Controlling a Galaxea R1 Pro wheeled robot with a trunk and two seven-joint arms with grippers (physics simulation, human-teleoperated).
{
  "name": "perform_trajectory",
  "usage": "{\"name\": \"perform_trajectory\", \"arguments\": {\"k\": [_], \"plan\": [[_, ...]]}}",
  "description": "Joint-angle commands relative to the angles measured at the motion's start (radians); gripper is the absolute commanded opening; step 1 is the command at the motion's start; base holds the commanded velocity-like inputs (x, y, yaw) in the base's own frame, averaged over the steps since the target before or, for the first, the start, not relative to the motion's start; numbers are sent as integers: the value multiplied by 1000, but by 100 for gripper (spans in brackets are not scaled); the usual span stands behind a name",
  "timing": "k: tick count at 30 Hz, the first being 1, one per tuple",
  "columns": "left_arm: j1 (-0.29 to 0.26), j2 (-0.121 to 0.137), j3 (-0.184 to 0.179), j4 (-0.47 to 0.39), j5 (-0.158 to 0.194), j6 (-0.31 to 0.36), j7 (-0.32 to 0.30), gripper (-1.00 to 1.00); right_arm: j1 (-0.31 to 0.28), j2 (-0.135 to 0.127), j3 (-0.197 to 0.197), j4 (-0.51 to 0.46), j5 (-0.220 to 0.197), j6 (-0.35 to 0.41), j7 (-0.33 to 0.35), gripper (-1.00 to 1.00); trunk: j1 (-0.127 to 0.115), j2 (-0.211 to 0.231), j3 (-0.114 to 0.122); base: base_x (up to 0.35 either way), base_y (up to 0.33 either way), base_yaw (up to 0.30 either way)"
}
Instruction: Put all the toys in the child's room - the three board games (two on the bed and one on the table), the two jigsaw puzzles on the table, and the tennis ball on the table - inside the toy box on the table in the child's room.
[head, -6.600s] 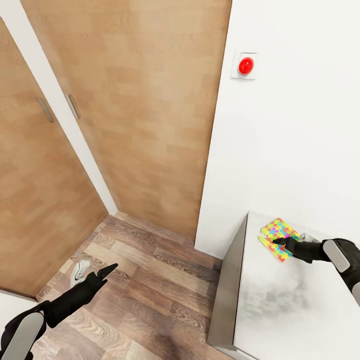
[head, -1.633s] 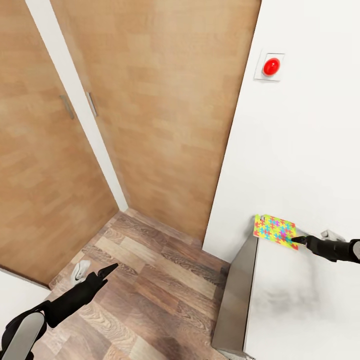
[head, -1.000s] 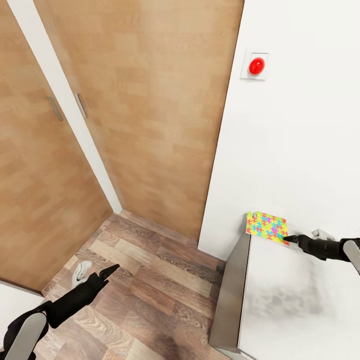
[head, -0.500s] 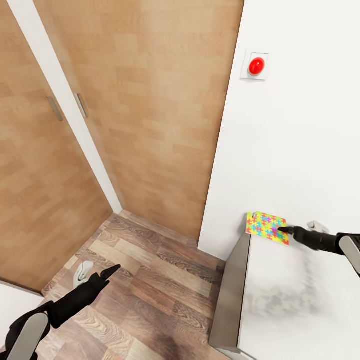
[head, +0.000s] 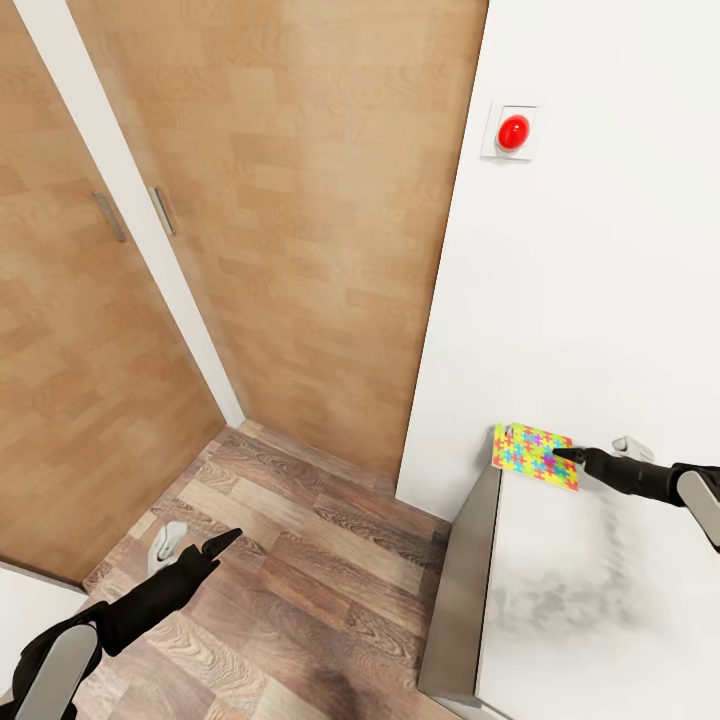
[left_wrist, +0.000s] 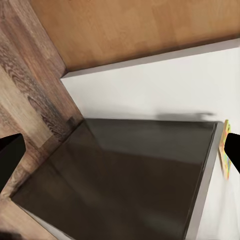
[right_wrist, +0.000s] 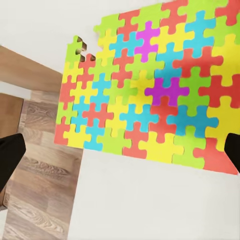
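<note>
A bright multicoloured jigsaw puzzle (head: 532, 456) (right_wrist: 150, 95) sits at the far left corner of the pale table (head: 580, 620), up against the white wall, with one corner piece absent. I cannot tell whether it lies flat or leans on the wall. My right gripper (head: 570, 458) (right_wrist: 120, 155) reaches over its near edge, open, fingertips spread wide to either side of the puzzle and holding nothing. My left gripper (head: 215, 545) (left_wrist: 120, 155) hangs low over the wood floor, open and empty. The puzzle's thin edge (left_wrist: 226, 155) shows beyond the table's dark side panel (left_wrist: 125, 175).
Wooden wardrobe doors (head: 300, 200) close off the corner ahead. A red round button (head: 513, 131) sits on the white wall above the table. A small grey-white part of my own wrist shows against the wood-plank floor (head: 330, 560) near my left gripper. The table's grey side panel (head: 460, 600) borders the floor.
The puzzle has slid along the table into the corner by the wall. Over the last second my right gripper's tip moved from the puzzle's edge to over its face. The left arm has held still.
</note>
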Motion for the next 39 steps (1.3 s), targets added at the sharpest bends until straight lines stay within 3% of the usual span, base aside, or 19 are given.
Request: {"name": "perform_trajectory", "arguments": {"k": [1,16,39], "plan": [[-1,0,2,0,-1,6,-4,100,-1,0,-3,0,0,5,4,100,1,-2,-2,74,0,0],[-2,-1,2,0,-2,5,-3,100,-1,-5,-6,0,-1,2,7,100,1,-2,-2,142,0,0],[-2,-19,2,0,-24,5,-3,100,11,-25,-15,8,-1,4,-4,100,1,-2,-2,20,0,0]]}}
